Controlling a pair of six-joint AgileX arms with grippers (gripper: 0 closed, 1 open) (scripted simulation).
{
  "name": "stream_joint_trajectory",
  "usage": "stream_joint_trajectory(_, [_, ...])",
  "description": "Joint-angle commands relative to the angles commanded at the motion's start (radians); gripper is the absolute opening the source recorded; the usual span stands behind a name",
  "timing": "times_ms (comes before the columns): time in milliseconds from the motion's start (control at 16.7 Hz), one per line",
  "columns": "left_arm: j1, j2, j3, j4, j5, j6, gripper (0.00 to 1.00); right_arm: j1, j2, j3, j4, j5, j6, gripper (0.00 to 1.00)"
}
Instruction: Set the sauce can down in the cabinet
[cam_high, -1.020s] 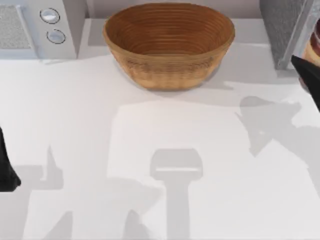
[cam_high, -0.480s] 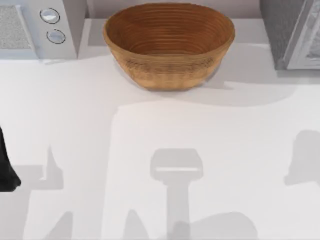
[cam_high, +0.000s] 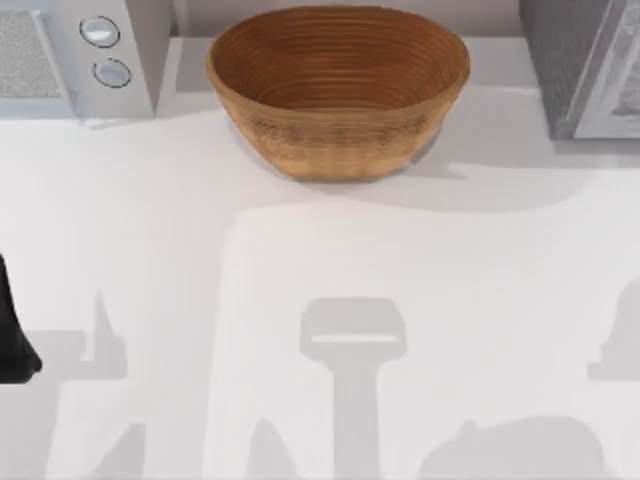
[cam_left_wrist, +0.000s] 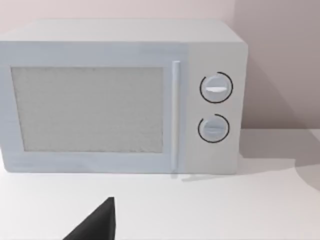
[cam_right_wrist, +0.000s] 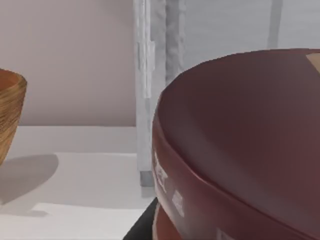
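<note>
Left arm (cam_high: 14, 335) parked at the top view's left edge, lower half. One dark fingertip (cam_left_wrist: 95, 225) at the left wrist view's bottom edge.
</note>
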Motion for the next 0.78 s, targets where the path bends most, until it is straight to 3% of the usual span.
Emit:
stream_joint_trajectory(360, [0.000, 0.000, 0.000, 0.000, 0.000, 0.000, 1.00, 0.021, 0.094, 0.105, -0.031, 0.007, 0.004, 0.00])
stream_joint_trajectory(780, [0.000, 0.000, 0.000, 0.000, 0.000, 0.000, 1.00, 0.072, 0.502, 0.648, -0.189, 0.073, 0.013, 0.00])
